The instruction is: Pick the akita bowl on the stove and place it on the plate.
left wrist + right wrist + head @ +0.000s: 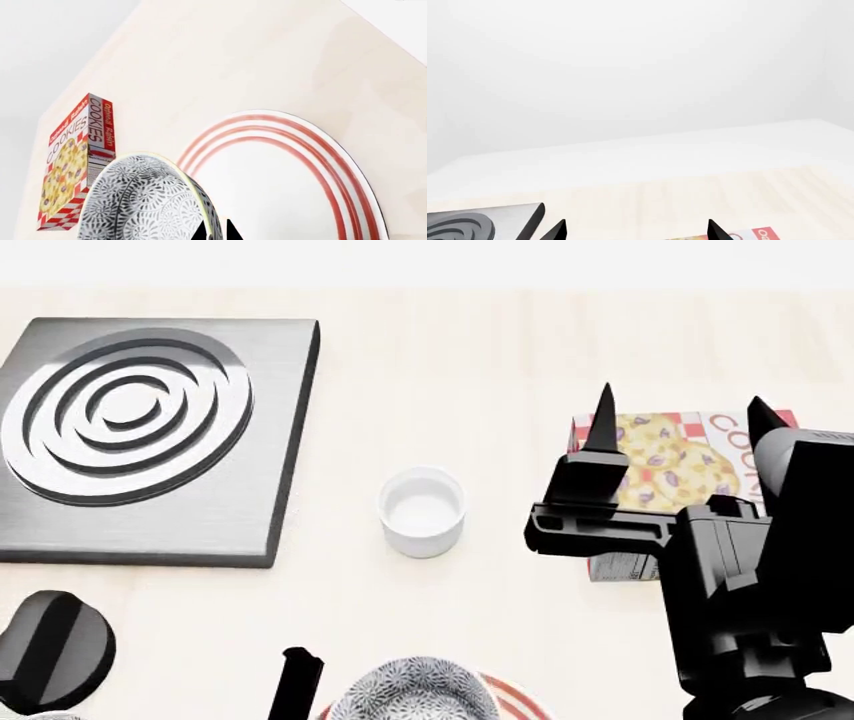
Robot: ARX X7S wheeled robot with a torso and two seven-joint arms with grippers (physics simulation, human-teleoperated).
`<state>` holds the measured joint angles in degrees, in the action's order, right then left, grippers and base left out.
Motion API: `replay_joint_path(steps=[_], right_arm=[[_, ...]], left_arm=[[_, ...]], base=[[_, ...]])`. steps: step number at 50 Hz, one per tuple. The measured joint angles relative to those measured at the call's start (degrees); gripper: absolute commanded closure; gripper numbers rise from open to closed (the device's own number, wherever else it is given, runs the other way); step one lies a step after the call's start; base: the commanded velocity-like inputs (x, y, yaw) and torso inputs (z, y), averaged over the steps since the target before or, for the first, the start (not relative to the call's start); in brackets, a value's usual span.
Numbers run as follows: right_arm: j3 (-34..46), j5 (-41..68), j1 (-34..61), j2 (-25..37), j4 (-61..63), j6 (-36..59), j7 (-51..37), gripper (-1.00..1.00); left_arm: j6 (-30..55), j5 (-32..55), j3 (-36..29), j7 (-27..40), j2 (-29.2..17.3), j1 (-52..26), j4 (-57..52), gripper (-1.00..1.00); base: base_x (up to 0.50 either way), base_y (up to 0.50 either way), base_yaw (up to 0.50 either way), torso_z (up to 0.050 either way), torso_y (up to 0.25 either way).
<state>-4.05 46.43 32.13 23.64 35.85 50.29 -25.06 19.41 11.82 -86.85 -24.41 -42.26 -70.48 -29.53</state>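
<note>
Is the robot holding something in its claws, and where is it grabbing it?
The left end effector grips the akita bowl by its rim, at the plate. The right end effector is open, holding nothing.

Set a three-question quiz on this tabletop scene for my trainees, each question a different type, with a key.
1. True or false: something sits on the stove.
2. What lies beyond the right gripper in the head view? A. cup B. cookie box C. plate
3. Fill in: the plate near the patterned bowl has ____ rings at its rim.
Key: 1 false; 2 B; 3 red.
</note>
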Motion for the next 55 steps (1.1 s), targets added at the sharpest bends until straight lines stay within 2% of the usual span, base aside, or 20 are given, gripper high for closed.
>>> replay_joint_path(steps=[55], right_arm=[[0.4, 1.5, 0.3, 0.7, 0.1, -0.1, -1.1, -1.0]], left_arm=[[-0.6, -1.9, -2.0, 2.0, 0.3, 3.8, 1.4, 1.0]], base=[[0.0, 0.0, 0.0, 0.0, 0.0]])
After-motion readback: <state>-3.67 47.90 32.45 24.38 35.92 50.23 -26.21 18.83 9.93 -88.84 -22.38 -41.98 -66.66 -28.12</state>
